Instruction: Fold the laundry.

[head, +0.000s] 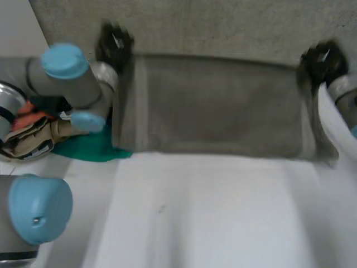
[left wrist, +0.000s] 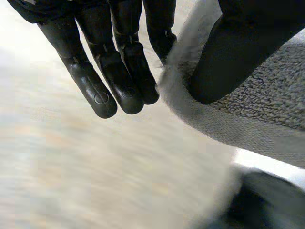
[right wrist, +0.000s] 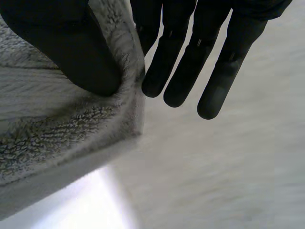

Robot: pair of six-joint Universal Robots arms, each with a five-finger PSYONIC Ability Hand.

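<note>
Head view: the grey towel hangs stretched between the two hands above the white table; the left hand is at one top corner, the right hand at the other; a green cloth lies beside the left arm.

Left wrist view: the thumb pinches the towel's hem against a finger; the other fingers are straight.

Right wrist view: the same pinch at its corner.

The terry looks soft, limp and light; it would likely sag between holds, so the hemmed corners are the best grip.

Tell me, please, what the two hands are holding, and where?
The left hand and right hand each pinch one corner of the grey terry towel.
</note>
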